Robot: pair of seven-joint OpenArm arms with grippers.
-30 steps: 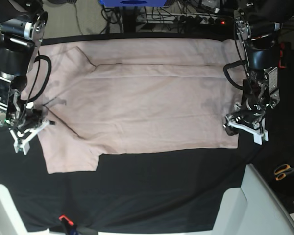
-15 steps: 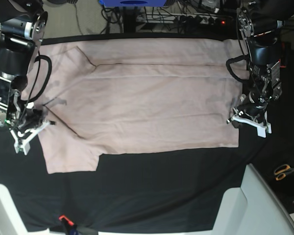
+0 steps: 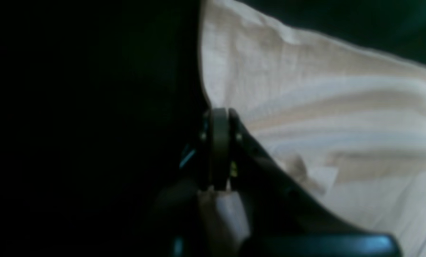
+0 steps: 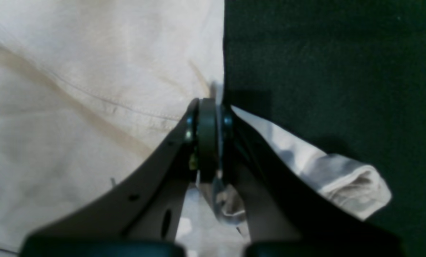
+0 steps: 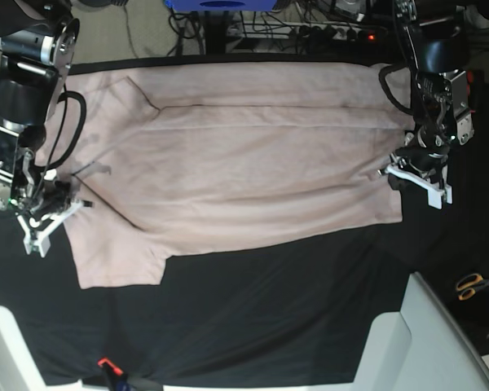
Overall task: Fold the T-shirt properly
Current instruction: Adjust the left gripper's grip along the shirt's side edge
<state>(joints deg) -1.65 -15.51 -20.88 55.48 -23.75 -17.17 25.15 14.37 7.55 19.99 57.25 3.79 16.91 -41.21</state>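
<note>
Pale pink, wrinkled cotton T-shirt (image 5: 236, 163) lay spread flat across the black tablecloth (image 5: 269, 326). At its hem edge the left gripper (image 5: 409, 173) was clamped together on the fabric, lifting it slightly. Over by the sleeve, the right gripper (image 5: 53, 208) was likewise pinched tight on a fold of cloth.
</note>
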